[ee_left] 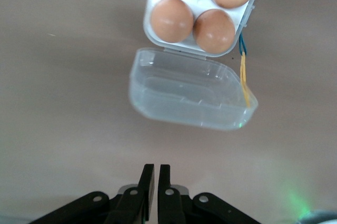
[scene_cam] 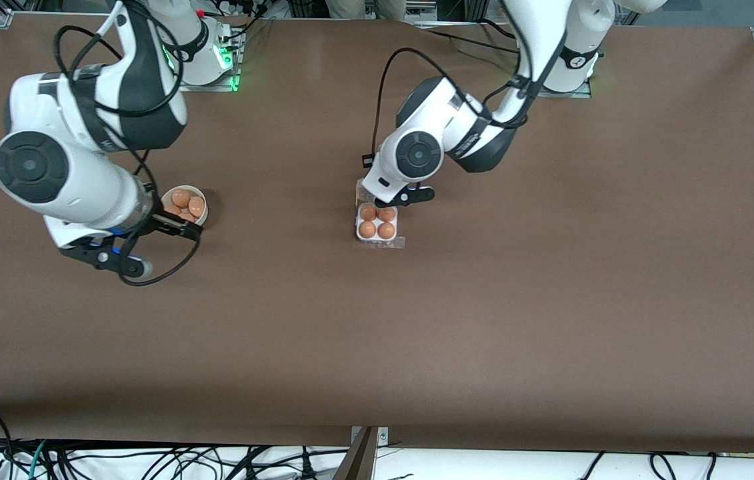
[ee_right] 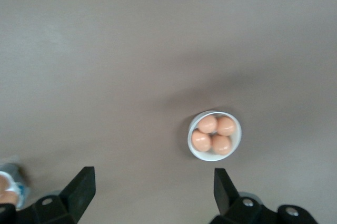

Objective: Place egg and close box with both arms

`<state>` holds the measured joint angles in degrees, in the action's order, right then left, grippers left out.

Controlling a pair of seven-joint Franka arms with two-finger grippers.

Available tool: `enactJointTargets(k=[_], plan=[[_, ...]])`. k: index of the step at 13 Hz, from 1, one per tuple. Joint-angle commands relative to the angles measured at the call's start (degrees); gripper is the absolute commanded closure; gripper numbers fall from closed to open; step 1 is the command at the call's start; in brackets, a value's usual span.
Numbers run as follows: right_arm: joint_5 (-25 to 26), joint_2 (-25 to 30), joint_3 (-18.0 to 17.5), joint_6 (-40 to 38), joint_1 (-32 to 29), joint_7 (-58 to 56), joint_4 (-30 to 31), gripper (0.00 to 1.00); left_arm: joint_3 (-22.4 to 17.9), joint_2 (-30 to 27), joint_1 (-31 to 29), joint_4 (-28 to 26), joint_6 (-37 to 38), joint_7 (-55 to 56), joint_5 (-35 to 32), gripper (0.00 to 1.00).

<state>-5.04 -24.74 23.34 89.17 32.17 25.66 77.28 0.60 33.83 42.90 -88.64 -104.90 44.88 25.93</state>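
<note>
The box (scene_cam: 377,224) stands mid-table, and each of its cells holds an orange-brown egg (scene_cam: 368,229). In the left wrist view the box (ee_left: 158,2) is open. Its clear lid (ee_left: 192,89) is tilted back on the hinge toward my left gripper (ee_left: 156,167). That gripper (scene_cam: 410,197) is shut and empty, well above the table by the lid's edge. My right gripper (ee_right: 152,175) is open and empty. It hovers (scene_cam: 117,257) near the white bowl (scene_cam: 202,215) at the right arm's end.
The white bowl (ee_right: 234,147) holds several more eggs. A yellow and blue thread (ee_left: 244,74) lies by the box's hinge. Cables hang off the table edge nearest the camera.
</note>
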Motion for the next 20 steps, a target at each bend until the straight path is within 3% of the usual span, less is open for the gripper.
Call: enactJointTargets(k=[1,3,5,6,9,10,12,13,18,19,20], plan=[[-2.6,2.0,4.7,-3.2,0.4,-7.9,1.4,0.00,-0.9,3.9,1.7,3.1,-0.7,1.3,1.1,0.90],[-2.9,2.9,7.1,-4.7,0.4,-12.9,1.6,0.00,-0.9,4.9,2.1,3.6,-1.0,1.3,0.9,0.90],[-3.1,4.6,5.7,-7.3,-5.2,-17.1,1.5,0.00,-1.2,6.0,1.6,4.9,-1.7,1.1,0.6,0.89],[-3.0,5.8,1.3,-8.0,-9.9,-18.4,1.4,0.00,-1.5,6.2,1.4,5.2,-1.8,0.8,0.5,0.89],[-0.8,9.2,-17.6,-9.0,-30.3,-20.8,1.6,0.00,-3.3,7.2,1.3,7.2,-2.8,0.6,0.4,0.87],[0.7,10.3,-20.9,-9.4,-34.1,-22.1,2.0,0.00,-4.0,7.7,1.3,7.9,-4.1,0.6,0.4,0.86],[2.0,13.6,-22.2,-9.7,-37.4,-27.4,5.1,0.00,-5.5,7.7,1.2,8.9,-4.4,0.5,0.4,0.83],[4.1,15.7,-22.4,-8.8,-38.4,-28.7,7.7,0.00,-6.6,7.4,1.2,9.2,-4.3,0.5,-0.5,0.76],[7.1,21.3,-23.8,0.7,-36.9,-25.5,17.2,0.00,-15.8,5.6,1.1,13.4,-3.6,0.5,-9.5,0.11],[6.8,21.3,-23.5,0.4,-36.9,-26.0,16.9,0.00,-17.5,5.4,1.1,14.4,-3.6,0.5,-11.6,0.03],[6.4,21.1,-22.9,0.3,-36.9,-26.5,16.2,0.00,-18.5,5.0,1.0,15.7,-3.6,0.4,-13.9,0.00]])
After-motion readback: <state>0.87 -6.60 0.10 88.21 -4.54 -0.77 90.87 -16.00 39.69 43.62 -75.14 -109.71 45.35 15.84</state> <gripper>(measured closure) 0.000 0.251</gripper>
